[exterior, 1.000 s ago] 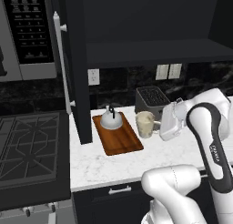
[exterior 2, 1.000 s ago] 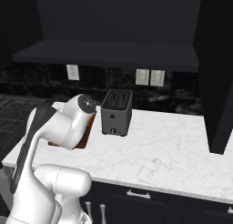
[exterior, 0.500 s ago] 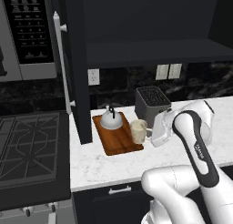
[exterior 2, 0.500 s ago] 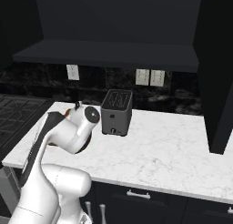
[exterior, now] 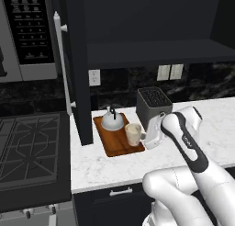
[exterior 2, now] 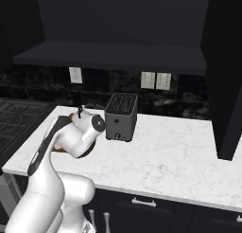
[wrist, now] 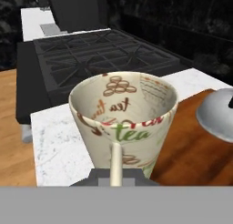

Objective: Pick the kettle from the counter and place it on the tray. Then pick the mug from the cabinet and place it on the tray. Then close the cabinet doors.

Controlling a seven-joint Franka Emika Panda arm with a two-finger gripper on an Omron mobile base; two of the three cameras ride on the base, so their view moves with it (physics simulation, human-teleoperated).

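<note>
The cream mug point(exterior: 132, 133) with "tea" lettering point(wrist: 123, 118) hangs from my gripper point(exterior: 146, 137), which is shut on its side handle point(wrist: 116, 160). It is upright over the near right corner of the reddish-brown tray point(exterior: 114, 140); I cannot tell whether it touches the board. The silver kettle point(exterior: 112, 120) stands on the tray's back half, just left of the mug point(wrist: 219, 113). Both cabinet doors stand open: the left one point(exterior: 75, 69) with its silver bar handle point(exterior: 62, 66), the right one point(exterior 2: 228, 76). The cabinet shelf point(exterior: 151, 53) is bare.
A grey toaster point(exterior: 153, 103) stands right behind my hand on the marble counter point(exterior: 105, 167). The black gas stovetop point(exterior: 27, 147) lies to the left, under the microwave point(exterior: 30, 32). Right of the toaster the counter point(exterior 2: 179, 156) is wide and bare.
My arm has swung left and down with the mug, from in front of the toaster to over the tray beside the kettle. The kettle and the doors have not moved.
</note>
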